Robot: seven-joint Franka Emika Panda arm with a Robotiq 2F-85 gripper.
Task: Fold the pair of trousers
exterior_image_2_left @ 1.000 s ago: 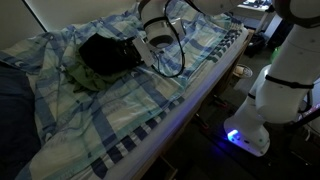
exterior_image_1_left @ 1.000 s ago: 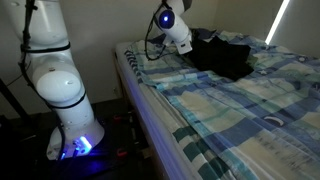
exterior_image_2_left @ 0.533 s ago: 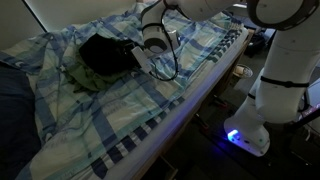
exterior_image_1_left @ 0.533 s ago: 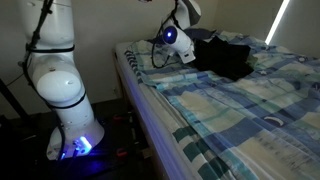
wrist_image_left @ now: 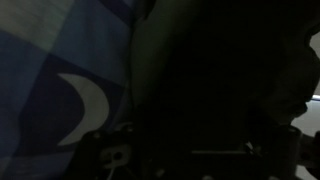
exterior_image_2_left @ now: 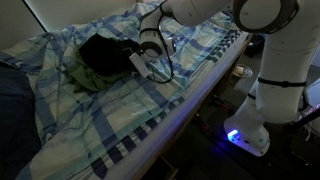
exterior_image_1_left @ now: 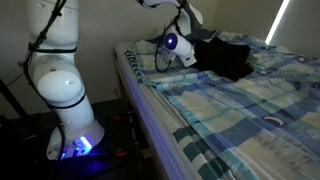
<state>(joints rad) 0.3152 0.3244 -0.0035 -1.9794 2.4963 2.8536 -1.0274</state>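
Observation:
The pair of trousers (exterior_image_1_left: 228,56) is a rumpled black heap on the blue-and-white checked bedsheet (exterior_image_1_left: 230,110); it also shows in the other exterior view (exterior_image_2_left: 105,54). My gripper (exterior_image_1_left: 190,55) is lowered right at the heap's near edge, seen also in the exterior view (exterior_image_2_left: 133,62). Its fingertips are hidden against the dark cloth. In the wrist view, black cloth (wrist_image_left: 220,80) fills most of the picture and the jaws are lost in the dark; a strip of bedsheet (wrist_image_left: 60,80) shows at the left.
A greenish cloth (exterior_image_2_left: 82,78) lies beside the trousers. A dark blue pillow (exterior_image_2_left: 12,110) sits at the bed's end. The bed edge (exterior_image_1_left: 140,95) runs close to the robot base (exterior_image_1_left: 70,130). A wall stands behind the bed.
The gripper has come down and moved toward the trousers, from above the bedsheet to the heap's edge. The trousers have not visibly moved.

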